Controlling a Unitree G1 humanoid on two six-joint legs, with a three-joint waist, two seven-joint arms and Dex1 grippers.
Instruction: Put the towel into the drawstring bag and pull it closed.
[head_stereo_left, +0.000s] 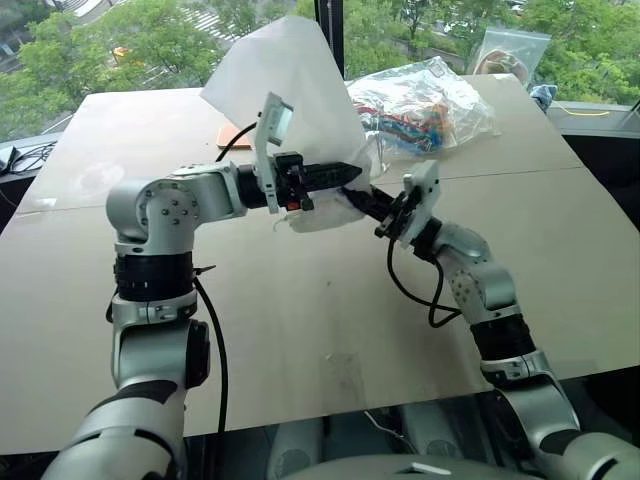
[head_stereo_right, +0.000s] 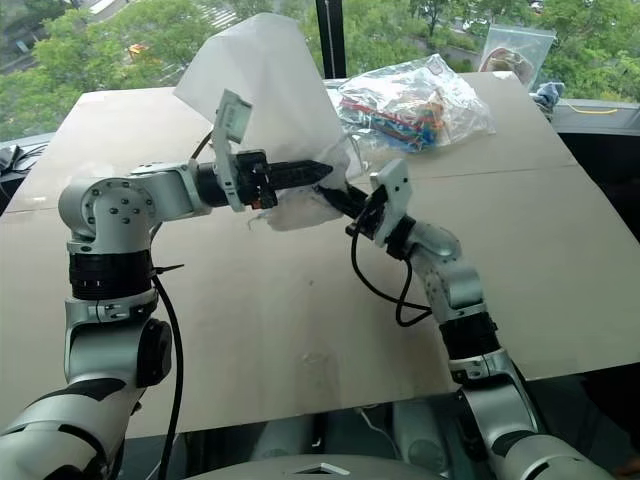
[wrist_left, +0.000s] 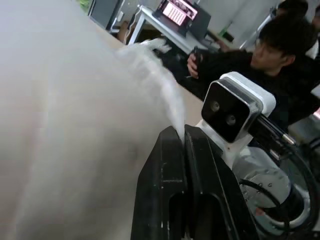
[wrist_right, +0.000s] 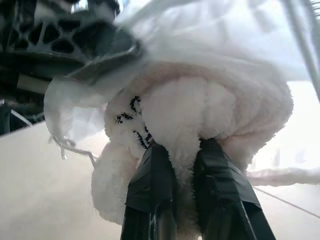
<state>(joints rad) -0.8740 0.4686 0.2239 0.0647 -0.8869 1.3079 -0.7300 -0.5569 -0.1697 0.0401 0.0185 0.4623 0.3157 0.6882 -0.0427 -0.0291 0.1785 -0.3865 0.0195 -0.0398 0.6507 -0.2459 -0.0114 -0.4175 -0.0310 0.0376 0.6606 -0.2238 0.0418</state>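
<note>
Above the middle of the table (head_stereo_left: 300, 330), the left gripper (head_stereo_left: 340, 174) pinches the drawstring bag (head_stereo_left: 285, 85) by its edge, while the right gripper (wrist_right: 186, 165) clamps a fold of the towel (wrist_right: 200, 120) at the bag's mouth. Both are soft, light and floppy; the thin bag looks slippery, so grip near the cord.

Head cams look down over table (head_stereo_left: 300, 330); wrist cams close-up on drawstring bag (wrist_left: 75, 125).

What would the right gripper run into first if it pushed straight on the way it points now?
Probably the drawstring bag: the right gripper, clamped on the towel, points at its mouth, held by the left gripper. Depth is unclear.
</note>
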